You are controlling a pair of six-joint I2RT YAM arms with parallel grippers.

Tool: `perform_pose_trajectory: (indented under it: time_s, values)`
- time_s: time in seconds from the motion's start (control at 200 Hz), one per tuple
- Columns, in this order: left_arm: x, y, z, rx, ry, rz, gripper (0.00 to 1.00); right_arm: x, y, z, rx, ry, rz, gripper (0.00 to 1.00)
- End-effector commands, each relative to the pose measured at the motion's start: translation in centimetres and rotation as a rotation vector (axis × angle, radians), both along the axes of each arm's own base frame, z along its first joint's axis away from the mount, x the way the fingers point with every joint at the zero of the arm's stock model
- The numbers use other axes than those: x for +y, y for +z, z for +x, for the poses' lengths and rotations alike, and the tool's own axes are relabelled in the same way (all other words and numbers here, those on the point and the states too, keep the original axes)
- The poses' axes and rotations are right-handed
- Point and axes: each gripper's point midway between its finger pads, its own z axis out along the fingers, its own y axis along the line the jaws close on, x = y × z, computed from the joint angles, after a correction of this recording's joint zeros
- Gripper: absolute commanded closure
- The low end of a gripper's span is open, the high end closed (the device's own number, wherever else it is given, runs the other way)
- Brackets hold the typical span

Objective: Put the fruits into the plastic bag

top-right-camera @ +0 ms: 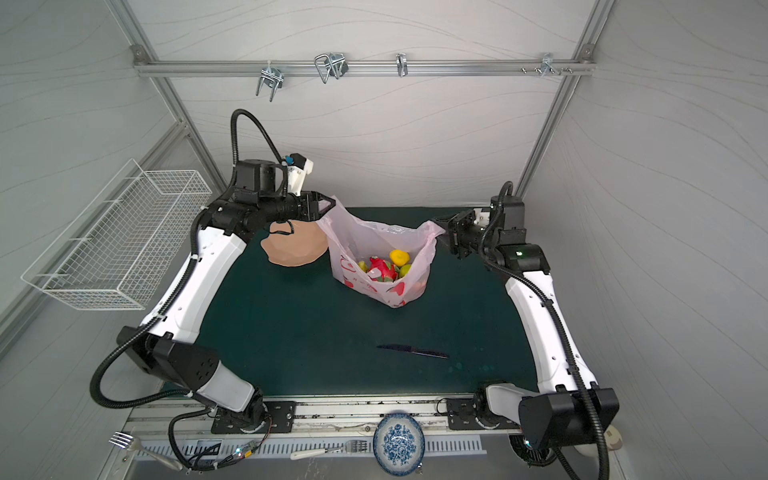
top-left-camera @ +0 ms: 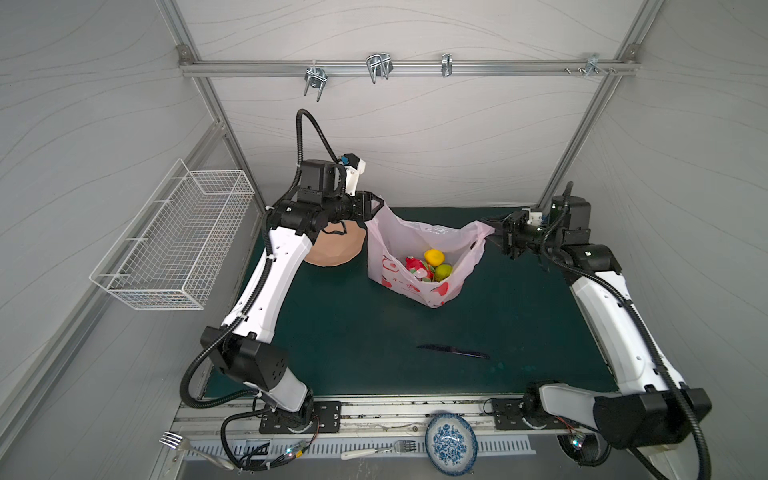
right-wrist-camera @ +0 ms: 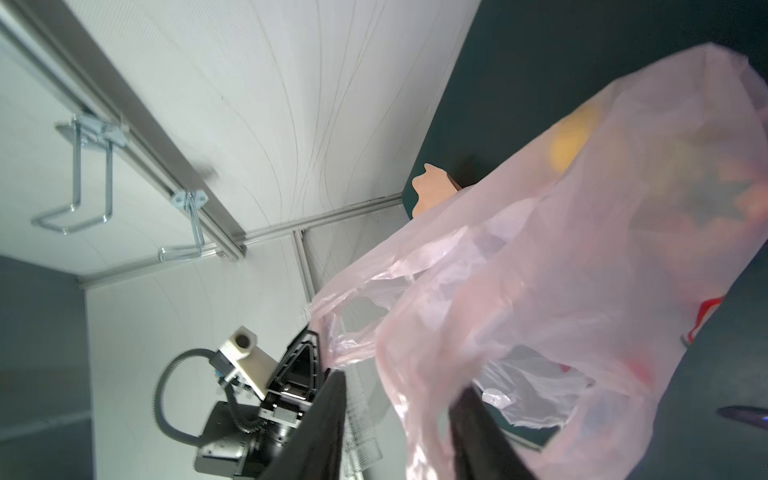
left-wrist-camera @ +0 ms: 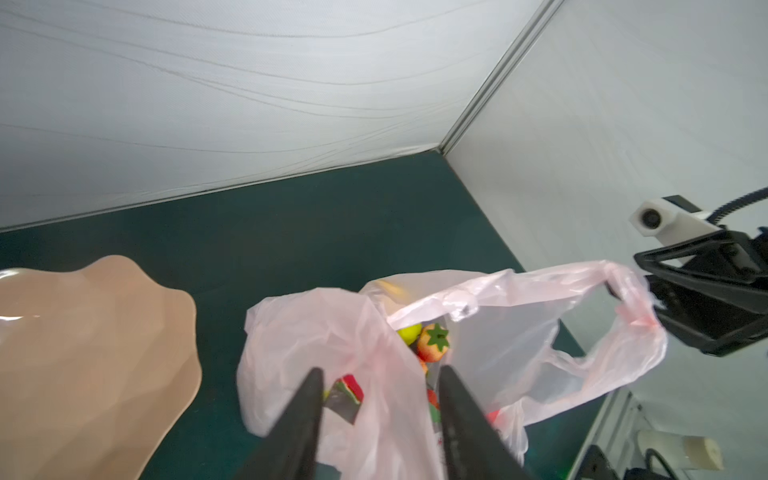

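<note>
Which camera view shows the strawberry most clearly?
The left wrist view: the strawberry shows in the open mouth of the plastic bag, green cap visible. In both top views I cannot find it among the fruits. The right wrist view gives only blurs through the film.

plastic bag [top-left-camera: 388,253]: red lettering [top-left-camera: 405,286] on its pale pink side, beside the red apple prints; too small and blurred to read in both top views.
Everything else: no readable text, brand or number.
</note>
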Motion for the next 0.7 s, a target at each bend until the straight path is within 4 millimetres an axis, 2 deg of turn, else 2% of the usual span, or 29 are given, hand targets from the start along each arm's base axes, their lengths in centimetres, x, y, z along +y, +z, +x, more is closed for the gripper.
perform_pose_trajectory:
  time_s: [0.0, 0.095, 0.115, 0.13, 0.21, 0.34, 0.46, 0.575, 0.695]
  values:
    - [0.6, 4.9, -0.6, -0.143, 0.049, -0.094, 0.27, -0.3, 1.6, -0.8, -0.071, 0.036, -0.032, 0.38]
    - [2.8, 5.1, -1.1, -0.121, 0.159, -0.099, 0.14, -1.8, 1.4, -1.1, -0.095, 0.016, -0.093, 0.24]
    - [3.5, 4.9, -1.2, -0.111, 0.194, -0.095, 0.03, -2.3, 1.3, -1.1, -0.100, 0.007, -0.109, 0.22]
    - [4.0, 4.8, -1.3, -0.105, 0.222, -0.093, 0.01, -2.6, 1.3, -1.2, -0.104, 0.002, -0.120, 0.21]
    - [6.8, 3.8, -2.1, -0.072, 0.356, -0.065, 0.01, -4.7, 1.5, -1.4, -0.138, -0.026, -0.202, 0.14]
    - [10.3, 1.9, -4.0, -0.037, 0.515, 0.002, 0.01, -8.0, 2.0, -1.9, -0.212, -0.081, -0.428, 0.01]
    - [12.5, 0.0, -5.8, -0.018, 0.596, 0.042, 0.01, -10.4, 2.0, -2.1, -0.265, -0.122, -0.641, 0.01]
    - [13.3, -2.2, -7.2, 0.000, 0.618, 0.071, 0.01, -12.5, 0.4, -2.1, -0.245, -0.154, -0.800, 0.01]
    - [14.0, -5.1, -8.3, -0.004, 0.647, 0.085, 0.01, -14.3, -2.6, -1.7, -0.185, -0.169, -0.914, 0.01]
